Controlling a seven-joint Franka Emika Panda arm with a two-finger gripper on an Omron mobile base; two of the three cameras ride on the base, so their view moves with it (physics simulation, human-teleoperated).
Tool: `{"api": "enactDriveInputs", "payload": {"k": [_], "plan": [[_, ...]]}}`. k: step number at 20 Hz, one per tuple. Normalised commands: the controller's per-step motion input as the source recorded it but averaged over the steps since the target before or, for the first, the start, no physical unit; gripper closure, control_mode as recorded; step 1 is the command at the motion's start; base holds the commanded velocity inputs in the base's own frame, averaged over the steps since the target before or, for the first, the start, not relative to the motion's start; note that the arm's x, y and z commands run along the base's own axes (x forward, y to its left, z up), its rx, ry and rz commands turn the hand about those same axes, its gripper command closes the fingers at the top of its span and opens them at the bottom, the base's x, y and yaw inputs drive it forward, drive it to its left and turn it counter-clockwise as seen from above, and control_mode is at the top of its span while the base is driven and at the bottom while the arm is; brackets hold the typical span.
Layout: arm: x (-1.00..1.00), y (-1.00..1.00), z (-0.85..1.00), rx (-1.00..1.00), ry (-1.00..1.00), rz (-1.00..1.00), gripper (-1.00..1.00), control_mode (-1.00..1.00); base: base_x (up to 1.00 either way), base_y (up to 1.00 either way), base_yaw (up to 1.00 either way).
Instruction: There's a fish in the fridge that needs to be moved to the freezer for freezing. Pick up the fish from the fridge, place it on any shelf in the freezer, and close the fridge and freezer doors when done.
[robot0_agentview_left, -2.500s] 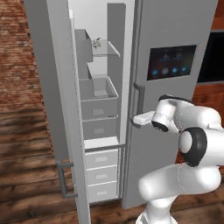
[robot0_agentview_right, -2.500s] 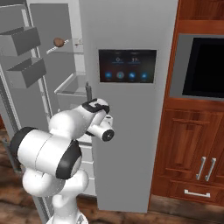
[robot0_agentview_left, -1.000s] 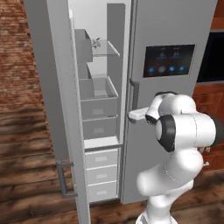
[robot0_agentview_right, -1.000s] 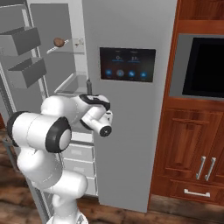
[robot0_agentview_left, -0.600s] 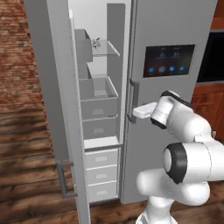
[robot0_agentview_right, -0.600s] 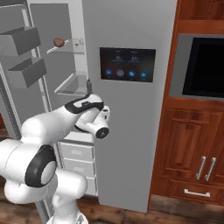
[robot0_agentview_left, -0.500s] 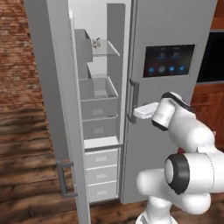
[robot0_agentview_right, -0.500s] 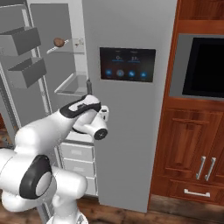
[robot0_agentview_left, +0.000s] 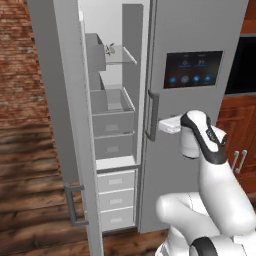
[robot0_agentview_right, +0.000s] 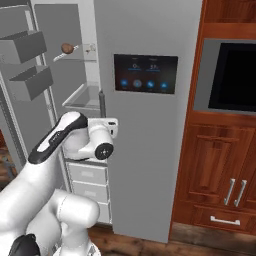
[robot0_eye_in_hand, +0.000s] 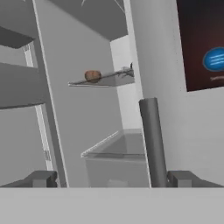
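Observation:
The fridge (robot0_agentview_left: 200, 30) is the wider half, and its door with the dark icon panel (robot0_agentview_right: 146, 74) is shut. The freezer (robot0_agentview_left: 112, 110) stands open beside it. A tiny pale silvery shape, seemingly the fish (robot0_eye_in_hand: 124, 71), lies on the freezer's short glass shelf (robot0_agentview_left: 122, 56), also seen as the fish (robot0_agentview_right: 90, 49). My gripper (robot0_eye_in_hand: 112, 179) is open right at the fridge door's vertical bar handle (robot0_eye_in_hand: 151, 140). The bar stands between the finger tips, nearer the right one. From the base, the gripper (robot0_agentview_left: 162, 125) hovers just beside that handle (robot0_agentview_left: 152, 115).
A round brown item (robot0_agentview_right: 67, 48) sits on the same glass shelf. The freezer door (robot0_agentview_left: 57, 100) swings out to the left, with grey bins (robot0_agentview_right: 27, 47) on its inside. Wooden cabinets and a dark oven (robot0_agentview_right: 235, 75) stand to the right.
My elbow has swung round and downward while the hand rose slightly by the fridge door handle. The jaws stayed open. The fridge door has swung shut from slightly ajar; shelf items have not moved.

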Motion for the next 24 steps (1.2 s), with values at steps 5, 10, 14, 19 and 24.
{"api": "enactDriveInputs", "payload": {"k": [5, 10, 14, 19, 24], "plan": [[-0.40, -0.13, 1.00, -0.06, 0.26, 0.00, -1.00, -1.00, 0.00, 0.00, 0.00], [-0.54, -0.20, 0.88, -0.06, 0.25, 0.00, -1.00, -1.00, 0.00, 0.00, 0.00], [-0.94, -0.23, 0.19, -0.01, 0.01, 0.00, -1.00, -1.00, 0.00, 0.00, 0.00], [-1.00, 0.03, -0.07, 0.00, 0.00, 0.00, -1.00, -1.00, 0.00, 0.00, 0.00], [-0.99, 0.28, -0.04, 0.00, 0.00, 0.00, -1.00, -1.00, 0.00, 0.00, 0.00]]}}
